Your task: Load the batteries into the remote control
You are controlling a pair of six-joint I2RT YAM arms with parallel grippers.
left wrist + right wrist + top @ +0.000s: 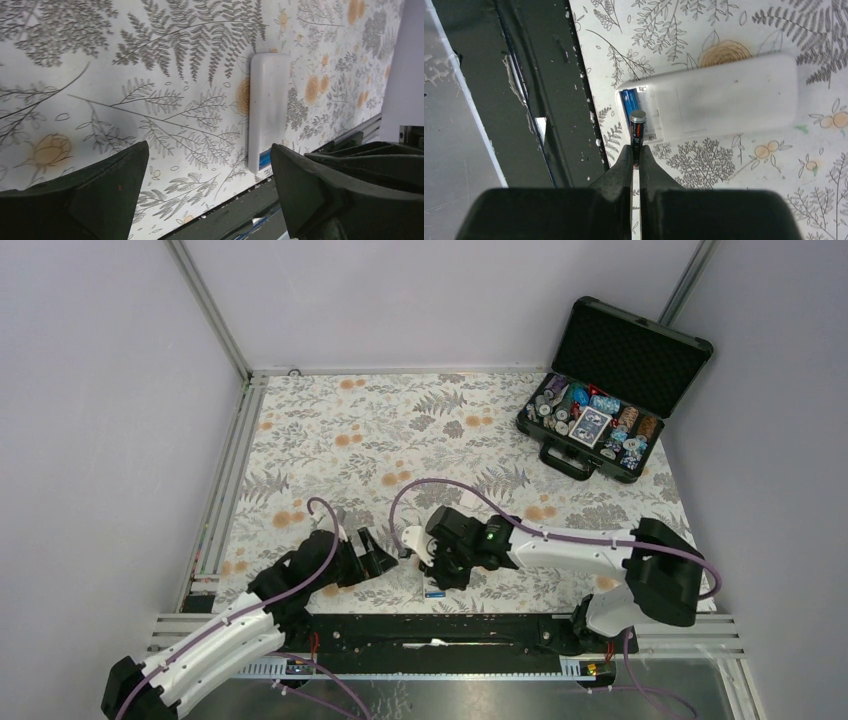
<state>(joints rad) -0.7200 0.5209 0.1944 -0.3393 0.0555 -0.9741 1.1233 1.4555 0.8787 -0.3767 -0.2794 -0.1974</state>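
Observation:
The remote control point(724, 95) lies back up on the floral cloth, its open battery bay toward the table's front edge. A blue battery point(629, 101) lies in that bay. My right gripper point(636, 150) is shut on a second, dark battery with an orange band point(637, 134); its silver cap hangs over the bay beside the blue cell. From above, the right gripper point(438, 575) covers most of the remote point(415, 543). My left gripper point(209, 150) stands open and holds nothing, with the remote point(269, 107) just ahead of its right finger; from above, the left gripper point(383, 553) is left of the remote.
A black hard case point(632, 352) stands open at the back right, with poker chips and a card deck inside. A black rail point(430, 630) runs along the front edge, close to the remote's bay end. Grey walls close in the left, back and right sides.

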